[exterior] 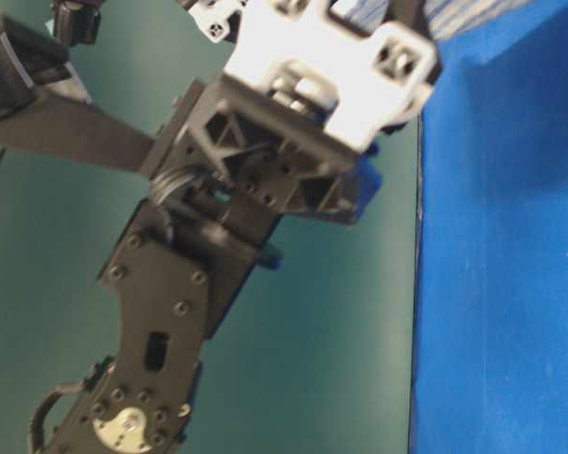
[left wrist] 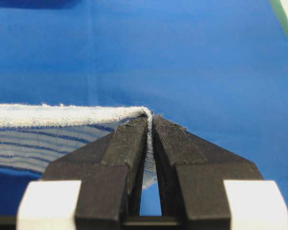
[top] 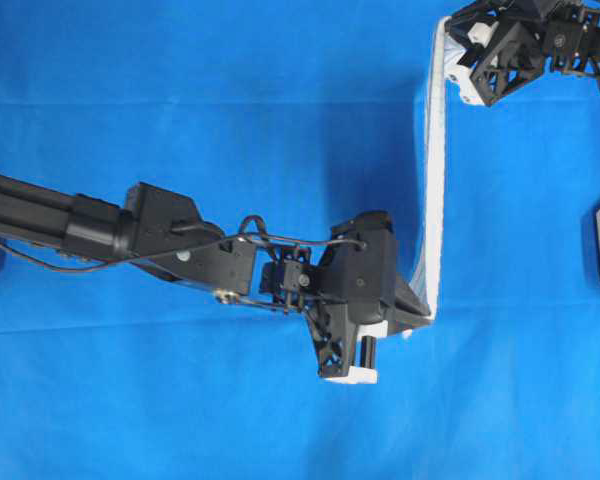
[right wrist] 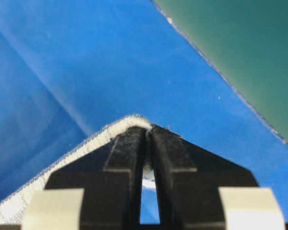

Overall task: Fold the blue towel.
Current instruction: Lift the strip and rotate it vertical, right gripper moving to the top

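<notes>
- No text, label, brand, number or sign can be read in any view.

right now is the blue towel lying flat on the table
No: in the overhead view the blue towel hangs edge-on as a thin strip, pinched between the left hand and the right hand.
</notes>
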